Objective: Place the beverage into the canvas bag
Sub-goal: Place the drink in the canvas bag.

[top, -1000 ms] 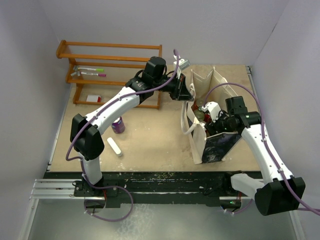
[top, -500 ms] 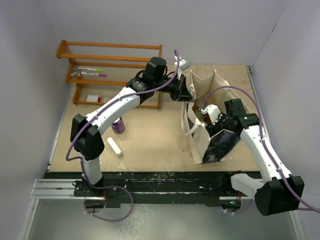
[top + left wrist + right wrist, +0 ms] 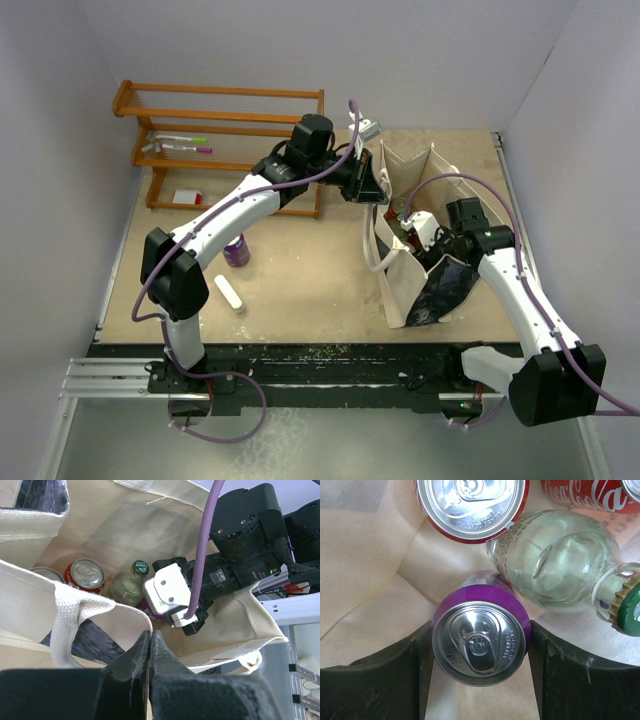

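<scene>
Right wrist view: right claw (image 3: 480, 628), spread wide, grips the upright purple can (image 3: 479, 646) inside the canvas bag (image 3: 402, 288), near the right edge of the tabletop (image 3: 300, 275). The can's long axis runs along the claw's reach, and the left claw (image 3: 151, 639), fully closed, pinches the bag's rim. Release judged next.

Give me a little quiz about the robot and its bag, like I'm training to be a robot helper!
1. Pick one: the can between the right claw's fingers is A red, B purple, C green.
2. True or false: the left claw is wide open.
3. What inside the canvas bag has a green cap?
Key: 1 B, the purple can. 2 False, it is pinched shut on the bag's rim. 3 The clear bottle.
</scene>
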